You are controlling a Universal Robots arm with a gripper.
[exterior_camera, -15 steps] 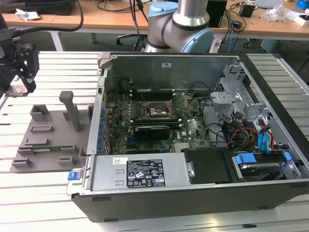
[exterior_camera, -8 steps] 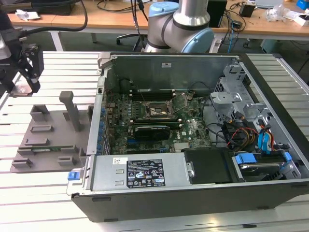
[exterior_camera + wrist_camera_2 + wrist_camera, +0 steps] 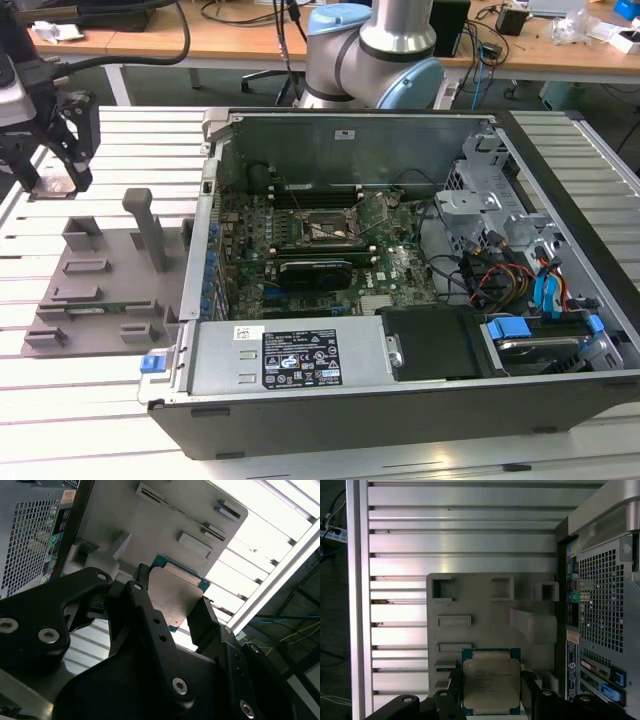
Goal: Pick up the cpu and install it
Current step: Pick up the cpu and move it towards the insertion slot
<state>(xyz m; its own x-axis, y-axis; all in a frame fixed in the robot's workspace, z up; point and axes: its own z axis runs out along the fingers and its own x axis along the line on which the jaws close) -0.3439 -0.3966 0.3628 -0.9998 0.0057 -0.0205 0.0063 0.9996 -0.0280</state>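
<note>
The cpu (image 3: 491, 682) is a flat square chip with a silvery top and a teal edge. It sits between the black fingers (image 3: 454, 692) of my gripper (image 3: 491, 680), which is shut on its two sides. In the second wrist view the cpu (image 3: 175, 597) is held at the tips of my gripper (image 3: 173, 592), over the grey tray (image 3: 150, 515). In the exterior view my gripper (image 3: 60, 172) hangs at the far left, above the tray's (image 3: 110, 270) back end. The black socket frame (image 3: 322, 232) lies on the motherboard inside the open computer case (image 3: 350, 140).
The grey tray (image 3: 485, 605) has upright posts and several shallow slots and lies on a slatted aluminium table (image 3: 40, 400). The case's perforated side wall (image 3: 605, 580) stands right beside the tray. The arm's base (image 3: 375, 55) rises behind the case. Cables and drive cages fill the case's right side.
</note>
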